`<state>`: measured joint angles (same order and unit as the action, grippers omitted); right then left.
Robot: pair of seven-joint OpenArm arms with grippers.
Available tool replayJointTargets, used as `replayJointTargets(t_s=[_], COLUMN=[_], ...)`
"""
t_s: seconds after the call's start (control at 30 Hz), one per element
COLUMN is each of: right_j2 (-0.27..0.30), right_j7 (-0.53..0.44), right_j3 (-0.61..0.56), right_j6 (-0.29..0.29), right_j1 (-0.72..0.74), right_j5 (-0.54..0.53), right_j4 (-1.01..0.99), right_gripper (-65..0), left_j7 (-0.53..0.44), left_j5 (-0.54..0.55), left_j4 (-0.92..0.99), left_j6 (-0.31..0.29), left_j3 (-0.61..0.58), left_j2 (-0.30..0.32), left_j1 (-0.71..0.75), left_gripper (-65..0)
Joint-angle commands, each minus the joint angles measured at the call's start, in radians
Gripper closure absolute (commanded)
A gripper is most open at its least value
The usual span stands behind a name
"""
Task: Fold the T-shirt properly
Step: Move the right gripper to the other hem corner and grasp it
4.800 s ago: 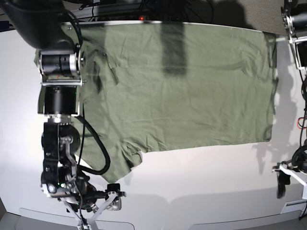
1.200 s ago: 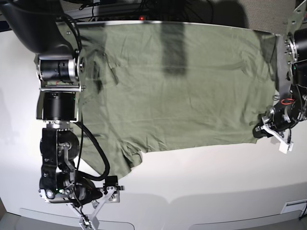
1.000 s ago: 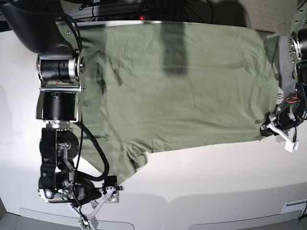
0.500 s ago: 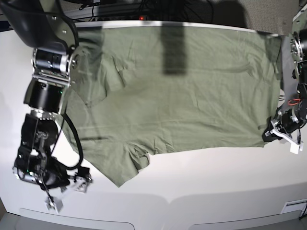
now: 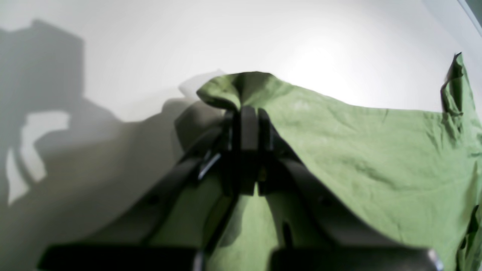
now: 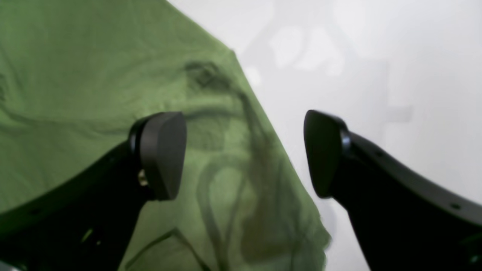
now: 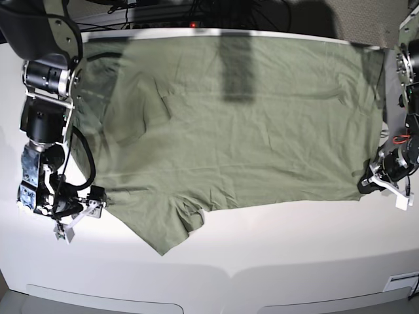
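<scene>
The sage-green T-shirt (image 7: 249, 144) lies spread flat on the white table (image 7: 281, 261), with its lower sleeve (image 7: 167, 226) at the front left. My left gripper (image 7: 370, 184) is at the shirt's front right corner. In the left wrist view it (image 5: 244, 113) is shut on a raised fold of the shirt (image 5: 357, 143). My right gripper (image 7: 82, 221) is at the sleeve's left edge. In the right wrist view it (image 6: 241, 154) is open and empty. One finger (image 6: 160, 154) is over the shirt (image 6: 75, 75) and the other over bare table.
Dark cables and gear (image 7: 196, 10) lie behind the table's back edge. A dark shadow band (image 7: 236, 62) crosses the shirt's back part. The right arm's body (image 7: 46, 78) stands over the table's left side. A bare white strip of table runs along the front.
My right arm has swung from the front of the table back and left to the sleeve's left edge. The left gripper stays shut on the front right corner.
</scene>
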<state>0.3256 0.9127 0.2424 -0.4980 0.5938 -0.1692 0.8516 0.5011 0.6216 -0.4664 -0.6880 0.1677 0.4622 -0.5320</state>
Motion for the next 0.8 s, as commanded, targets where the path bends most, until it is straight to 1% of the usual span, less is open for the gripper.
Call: replayJointTargets(t_s=[0.0, 0.2, 0.3, 0.37, 0.53, 0.6, 0.67, 0.77], right_j2=[0.01, 0.009, 0.01, 0.01, 0.014, 0.029, 0.055, 0.096], right_j7=[-0.019, -0.033, -0.051, -0.079, -0.183, -0.185, -0.182, -0.179], right_j3=[0.002, 0.002, 0.002, 0.002, -0.003, -0.019, -0.048, -0.093], right_j6=[-0.014, -0.042, -0.08, -0.092, -0.114, -0.139, -0.163, -0.169], right_j1=[0.037, 0.034, 0.035, 0.034, 0.034, 0.035, 0.038, 0.053], right_j5=[-0.01, -0.01, -0.01, -0.007, 0.089, 0.061, 0.008, -0.035], right_j4=[0.005, -0.02, -0.062, -0.094, -0.161, -0.162, -0.162, -0.16], right_gripper=[-47.5, -47.5, -47.5, -47.5, -47.5, -47.5, -47.5, -47.5], left_j7=[-0.019, -0.019, -0.019, -0.018, -0.019, -0.019, -0.019, -0.021], left_j5=[0.016, 0.015, 0.015, 0.015, 0.016, 0.016, 0.015, 0.016], left_j4=[-0.013, -0.013, -0.013, -0.013, -0.013, -0.013, -0.013, -0.013], left_j6=[-0.01, -0.01, -0.01, -0.01, -0.01, -0.01, -0.01, -0.01], left_j3=[0.002, 0.002, 0.002, 0.002, 0.002, 0.002, 0.002, 0.002], left_j2=[0.017, 0.017, 0.018, 0.017, 0.017, 0.017, 0.017, 0.017], left_j1=[-0.031, -0.031, -0.031, -0.031, -0.031, -0.031, -0.03, -0.031], left_gripper=[0.0, 0.0, 0.0, 0.0, 0.0, 0.0, 0.0, 0.0])
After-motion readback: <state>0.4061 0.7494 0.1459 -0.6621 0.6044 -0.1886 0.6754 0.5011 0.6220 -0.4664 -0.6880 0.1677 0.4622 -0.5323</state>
